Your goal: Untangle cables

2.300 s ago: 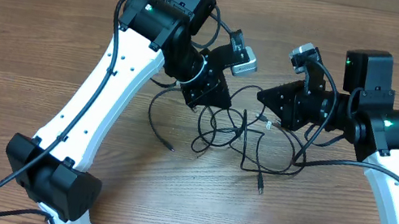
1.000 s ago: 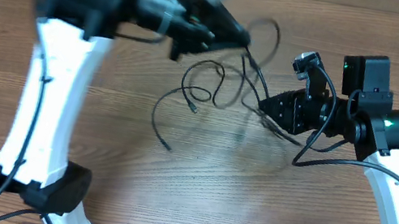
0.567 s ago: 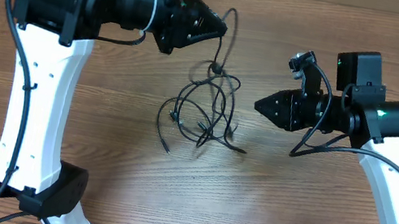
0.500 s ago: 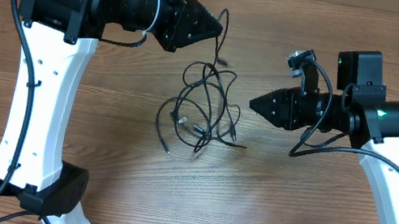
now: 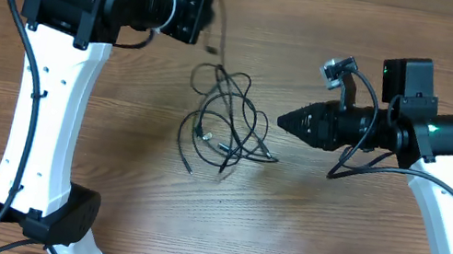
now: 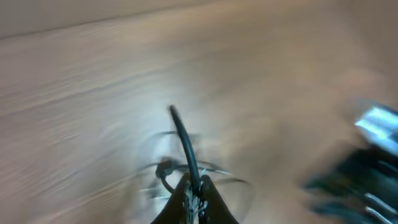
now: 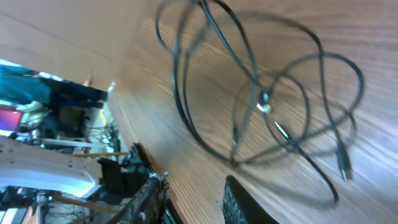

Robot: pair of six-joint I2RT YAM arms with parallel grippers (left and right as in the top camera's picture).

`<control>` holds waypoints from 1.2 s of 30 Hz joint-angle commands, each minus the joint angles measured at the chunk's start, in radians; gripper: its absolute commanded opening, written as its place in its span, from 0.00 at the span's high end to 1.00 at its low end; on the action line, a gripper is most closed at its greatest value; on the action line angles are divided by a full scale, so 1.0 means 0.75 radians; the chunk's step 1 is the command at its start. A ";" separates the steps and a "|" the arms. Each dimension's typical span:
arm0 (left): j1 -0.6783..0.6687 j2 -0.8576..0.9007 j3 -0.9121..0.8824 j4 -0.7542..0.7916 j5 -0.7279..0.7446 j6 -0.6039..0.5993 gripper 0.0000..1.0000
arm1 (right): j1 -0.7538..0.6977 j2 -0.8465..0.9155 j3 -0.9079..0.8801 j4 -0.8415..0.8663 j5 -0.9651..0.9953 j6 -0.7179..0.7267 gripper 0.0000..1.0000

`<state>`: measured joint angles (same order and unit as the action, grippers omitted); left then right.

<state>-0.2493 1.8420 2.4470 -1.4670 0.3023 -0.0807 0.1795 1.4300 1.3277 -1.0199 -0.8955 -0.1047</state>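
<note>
While your left gripper pinches one strand above the brown wooden table, the tangle of thin black cables lies between your arms. Your right gripper hangs just beside it, fingers slightly apart, empty.

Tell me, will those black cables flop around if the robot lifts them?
Probably floppy: the cables lie in loose curly loops, and one strand droops from the left hand. Likely light too, since they look so thin. They may lift as one clump, because the loops cross each other.
</note>
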 commanded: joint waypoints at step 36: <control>0.000 0.003 -0.982 0.291 -0.408 0.185 0.15 | 0.009 -0.006 0.018 -0.229 0.465 0.040 0.44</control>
<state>-0.2481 1.8420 1.8072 -1.2949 -0.0116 -0.0616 0.1795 1.4300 1.3277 -1.1954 -0.5579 -0.0776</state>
